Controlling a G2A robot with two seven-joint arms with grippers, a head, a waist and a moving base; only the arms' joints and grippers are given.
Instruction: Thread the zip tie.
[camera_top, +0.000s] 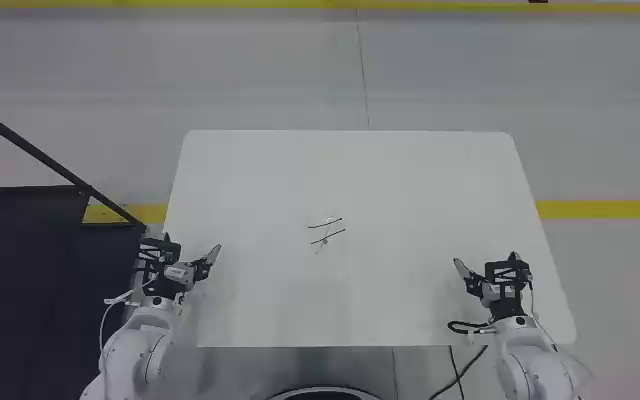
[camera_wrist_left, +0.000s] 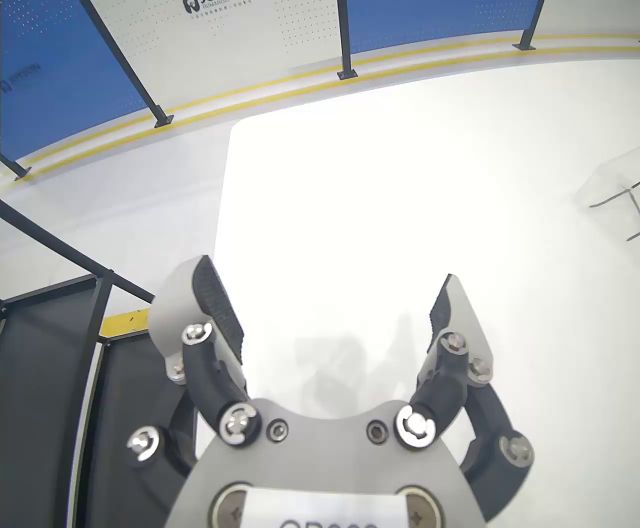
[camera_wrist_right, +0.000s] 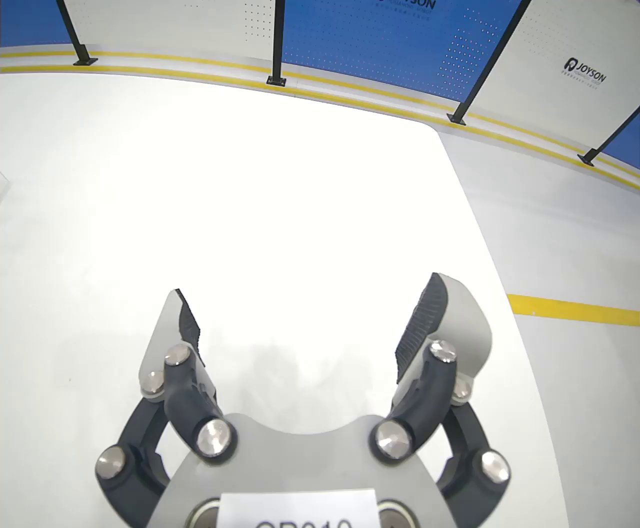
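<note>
Opening step: zip tie (camera_top: 326, 231) untouched at middle of table (camera_top: 430, 180) (two thin strips, seemingly). Left gripper (camera_wrist_left: 325, 270) and right gripper (camera_wrist_right: 305, 283) both spread, empty, by near corners. Next: reach in, pinch precisely.

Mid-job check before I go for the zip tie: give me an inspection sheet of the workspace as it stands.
Surface: white table, bare apart from the job's things.
Job's things: two zip ties, thin and dark, lying side by side near the table's middle, both looking straight, neither held.
Clutter: a faint translucent patch around the zip ties; cannot tell what it is.
Grippers: left gripper open and empty at the near left edge; right gripper open and empty near the near right corner.
Cables: black cable looped by the right arm; white cable beside the left arm.
Surroundings: grey floor with yellow line; black panel left of the table; blue and white panels beyond.
</note>
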